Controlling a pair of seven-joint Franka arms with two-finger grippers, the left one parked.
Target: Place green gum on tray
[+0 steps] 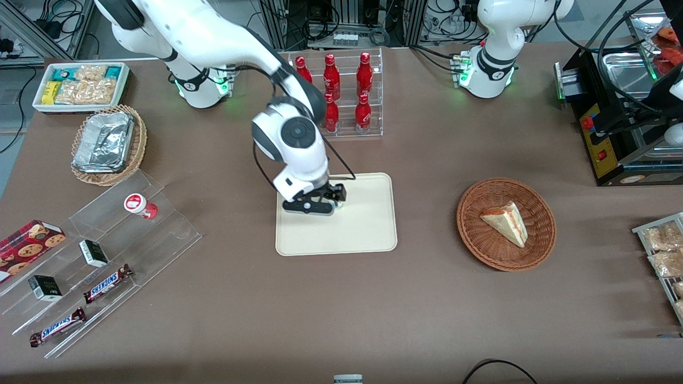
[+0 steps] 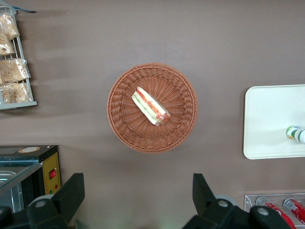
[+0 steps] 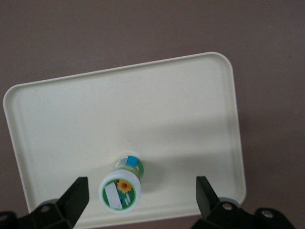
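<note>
The brown surface (image 1: pixel 299 298) spreads under me. On it lies the tray (image 1: pixel 363 229), directly beneath my hand (image 1: pixel 320 207), which hangs high over the tray's edge toward my arm's base. In the front view my wrist hides nearly everything under it. My hand is spread wide and holds nothing; its fingertips (image 3: pixel 77 191) stand apart well above the green gum (image 3: pixel 121 188), which stands upright on the tray below them, touched by neither, with only its lid and some label showing.

Green gum (image 2: pixel 296 134) — cropped; gripper (image 1: pixel 320 207) — fingertips hidden.
</note>
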